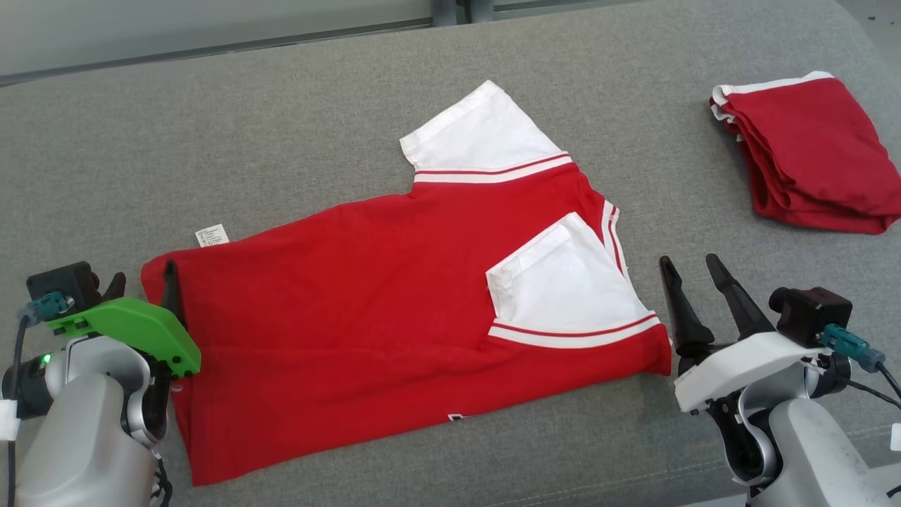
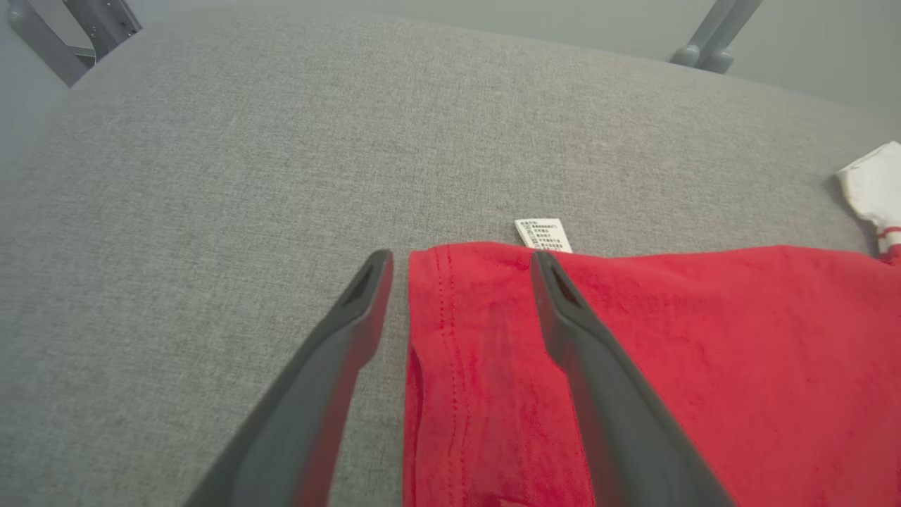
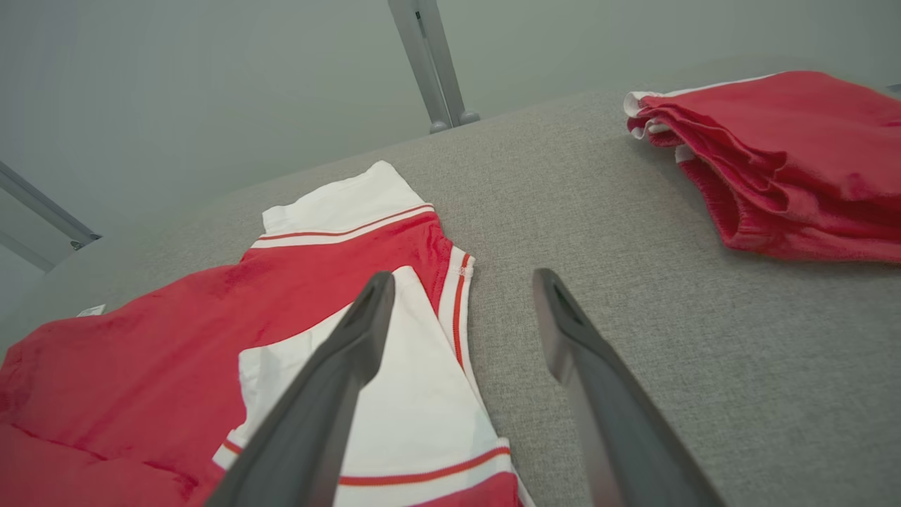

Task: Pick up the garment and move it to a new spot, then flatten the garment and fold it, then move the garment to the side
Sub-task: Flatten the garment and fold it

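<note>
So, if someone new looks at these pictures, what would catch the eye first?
First, the red shirt with white sleeves, spread flat in the middle of the grey surface, one sleeve folded in over the body. Next, the pile of folded red garments at the upper right. The left hand, open, straddles the shirt's hem corner at lower left; the right hand, open, is just off its other end.

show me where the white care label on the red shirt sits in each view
Head view: care label left of centre, at the far edge of the red shirt.
Left wrist view: care label near the middle, just past the red hem.
Right wrist view: care label tiny, near the left edge.
Shared landmark: the spread white sleeve.
</note>
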Controlling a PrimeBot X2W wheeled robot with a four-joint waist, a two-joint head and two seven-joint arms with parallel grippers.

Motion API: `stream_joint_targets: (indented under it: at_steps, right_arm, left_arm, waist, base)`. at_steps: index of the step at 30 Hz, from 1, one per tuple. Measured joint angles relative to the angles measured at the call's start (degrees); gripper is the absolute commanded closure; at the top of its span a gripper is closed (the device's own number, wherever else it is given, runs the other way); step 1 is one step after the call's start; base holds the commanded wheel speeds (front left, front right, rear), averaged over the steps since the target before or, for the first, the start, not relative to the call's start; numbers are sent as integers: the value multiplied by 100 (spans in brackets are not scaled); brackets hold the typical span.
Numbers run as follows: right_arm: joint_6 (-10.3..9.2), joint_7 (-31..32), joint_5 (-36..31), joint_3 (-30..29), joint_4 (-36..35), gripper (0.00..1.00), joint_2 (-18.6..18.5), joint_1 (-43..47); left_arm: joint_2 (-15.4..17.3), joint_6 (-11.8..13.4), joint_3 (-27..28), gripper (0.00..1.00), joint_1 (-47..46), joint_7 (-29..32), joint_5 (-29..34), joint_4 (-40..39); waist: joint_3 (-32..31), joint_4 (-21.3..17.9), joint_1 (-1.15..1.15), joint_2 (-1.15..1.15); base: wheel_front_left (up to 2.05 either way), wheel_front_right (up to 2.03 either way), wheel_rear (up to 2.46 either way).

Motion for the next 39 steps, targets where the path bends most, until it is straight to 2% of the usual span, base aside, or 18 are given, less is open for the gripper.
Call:
stream_joint_targets:
  at_steps: [7,17,18,21,22,23,24,28,32,35,39]
  right_arm:
    - [0,-24,69,163,-7,0,-99,-134]
    - [0,-57,133,244,18,0,-133,-190]
    - [0,-57,134,253,21,0,-136,-194]
    - [0,-57,144,272,27,0,-144,-236]
    - [0,-57,152,278,30,0,-148,-255]
    - [0,-57,166,279,35,0,-153,-277]
    - [0,-58,177,279,38,0,-163,-294]
    - [0,-67,181,276,66,0,-186,-302]
    - [0,-49,181,272,70,0,-222,-359]
    - [0,-36,174,280,51,0,-274,-475]
    - [0,68,64,326,32,0,-347,-713]
  left_arm:
    - [121,-21,-73,0,-493,246,38,726]
    - [178,-100,-112,0,-886,326,-1,1255]
    - [186,-119,-120,3,-924,364,-2,1312]
    - [189,-130,-141,22,-1024,428,-11,1461]
    - [192,-130,-143,35,-1048,427,-12,1496]
    - [193,-130,-149,41,-1075,423,-12,1526]
    - [192,-141,-154,41,-1106,415,-12,1557]
    - [186,-209,-209,60,-1181,393,-12,1673]
    - [164,-312,-280,68,-1252,377,-12,1751]
    - [143,-356,-312,100,-1291,188,-3,1763]
    - [94,-459,-335,100,-1345,-172,0,1660]
  waist:
    - [289,-108,0,0]
    - [409,-155,0,0]
    - [421,-160,0,0]
    - [459,-179,0,0]
    - [471,-187,0,0]
    - [483,-195,0,0]
    - [494,-201,0,0]
    - [529,-211,0,0]
    - [555,-195,0,0]
    - [571,-166,0,0]
    - [590,-106,-1,0]
  base:
    - [0,0,0]
    - [0,0,0]
    - [0,0,0]
    - [0,0,0]
    - [0,0,0]
    - [0,0,0]
    - [0,0,0]
    - [0,0,0]
    - [0,0,0]
    - [0,0,0]
    - [0,0,0]
